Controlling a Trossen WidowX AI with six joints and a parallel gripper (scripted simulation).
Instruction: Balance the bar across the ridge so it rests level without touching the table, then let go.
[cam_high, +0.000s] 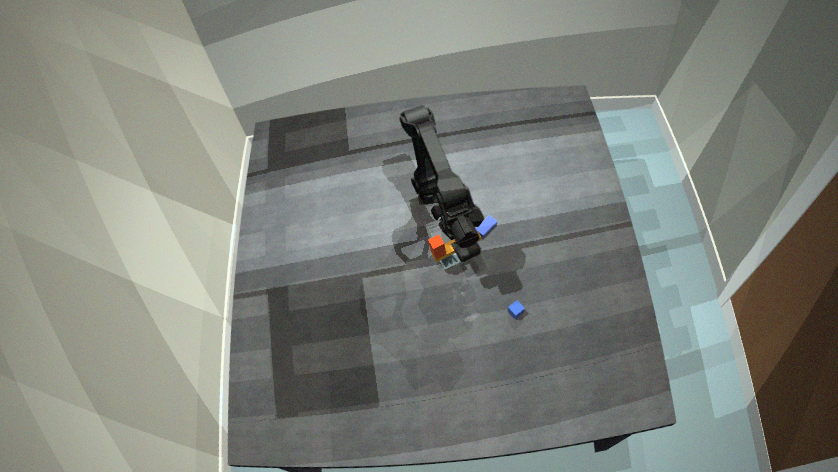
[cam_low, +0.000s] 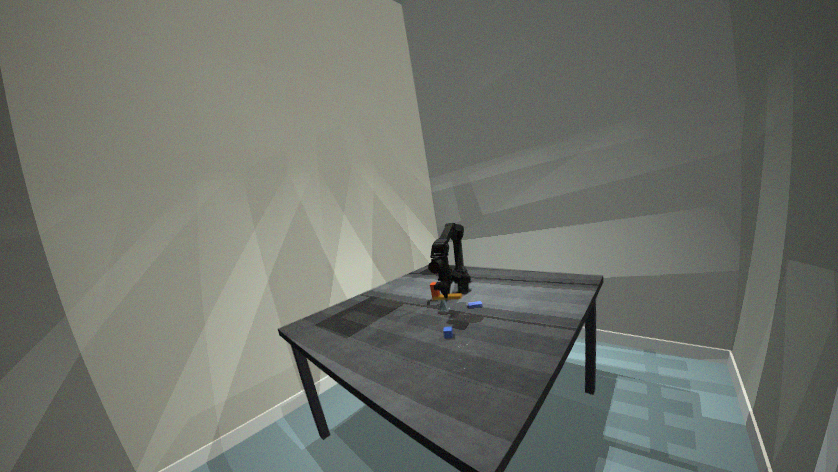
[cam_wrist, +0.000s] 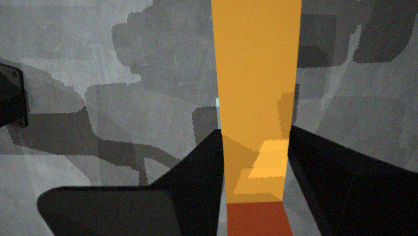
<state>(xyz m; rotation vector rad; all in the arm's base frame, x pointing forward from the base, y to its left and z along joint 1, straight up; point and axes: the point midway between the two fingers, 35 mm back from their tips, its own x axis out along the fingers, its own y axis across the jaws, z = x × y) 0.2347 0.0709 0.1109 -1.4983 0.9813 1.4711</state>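
The orange bar (cam_high: 449, 248) (cam_low: 455, 296) (cam_wrist: 257, 75) has a red-orange block (cam_high: 436, 246) (cam_low: 433, 290) (cam_wrist: 257, 220) on one end. My gripper (cam_high: 467, 250) (cam_low: 445, 293) (cam_wrist: 252, 134) is shut on the bar, with one black finger on each side of it. The bar looks about level and stands above the table. The pale grey-teal ridge (cam_high: 450, 262) (cam_low: 443, 306) is on the table, under the bar near the gripper. The gripper partly hides the bar. Whether the bar touches the ridge's top cannot be told.
A long blue block (cam_high: 487, 225) (cam_low: 475, 304) lies on the table (cam_high: 316, 351) (cam_low: 375, 351) near the bar's plain end. A small blue cube (cam_high: 516, 308) (cam_low: 448, 332) sits farther from the arm. Dark shadows cross the table top.
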